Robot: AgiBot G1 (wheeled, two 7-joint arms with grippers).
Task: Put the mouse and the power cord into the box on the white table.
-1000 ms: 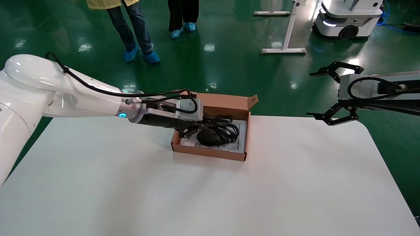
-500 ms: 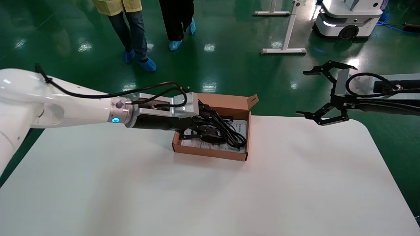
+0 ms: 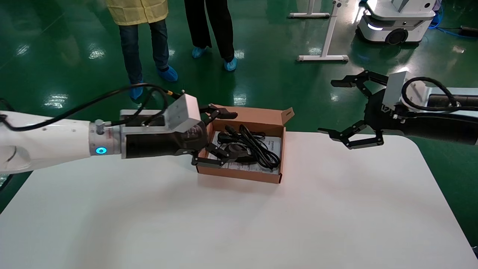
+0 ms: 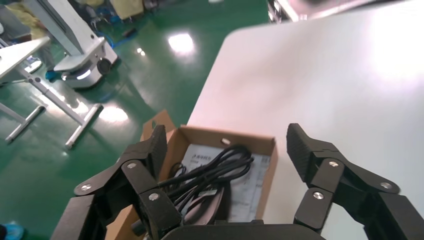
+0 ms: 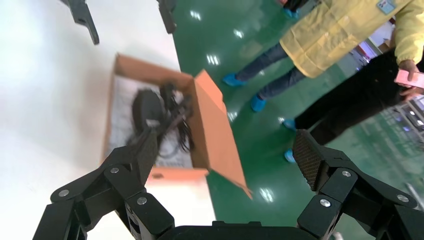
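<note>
- Trouble could come from the left gripper (image 3: 216, 138), because it hangs right at the left edge of the box (image 3: 239, 173) with its fingers spread wide and nothing in them.
- One lower finger sits very close to the box's left wall. If the arm moves sideways or dips, I think it could bump that wall and push the box along the white table (image 3: 239, 224).
- The power cord (image 3: 254, 147) lies inside the box in a loose bunch. Loops stick up a bit, so a finger could hook one and drag it back out.
- The mouse (image 3: 239, 154) lies inside the box too, under the cord. If the cord gets pulled, the mouse may slide or tip out with it.
- The box sits close to the far edge of the table, near the middle. A hard push could send it off that edge.
- The box's flap lid stands open on the far side.
- The right gripper (image 3: 354, 108) floats above the far right corner of the table, wide open and holding nothing, well apart from the box.
</note>
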